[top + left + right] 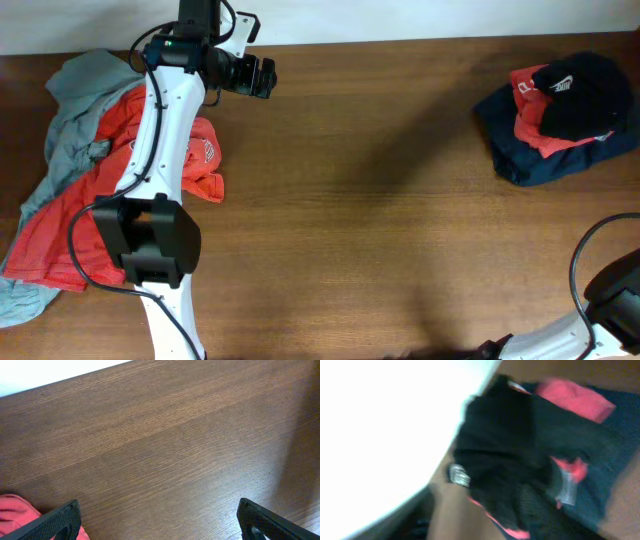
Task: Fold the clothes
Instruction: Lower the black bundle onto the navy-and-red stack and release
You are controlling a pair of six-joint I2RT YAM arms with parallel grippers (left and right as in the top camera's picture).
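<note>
The left gripper (pixel 157 510) is over the tabletop (pixel 165 445), its fingers (pixel 55 522) wide apart, near the loose grey T-shirt (pixel 70 120) and red-orange T-shirt (pixel 70 235) on the left. The black T-shirt (pixel 590 95) lies on a navy T-shirt (pixel 545 165) at the right. How the fingers of the right gripper stand, I cannot tell.

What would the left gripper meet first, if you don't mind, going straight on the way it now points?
The left gripper would probably meet bare table first; only wood shows ahead of it. The red-orange shirt lies off to one side.
</note>
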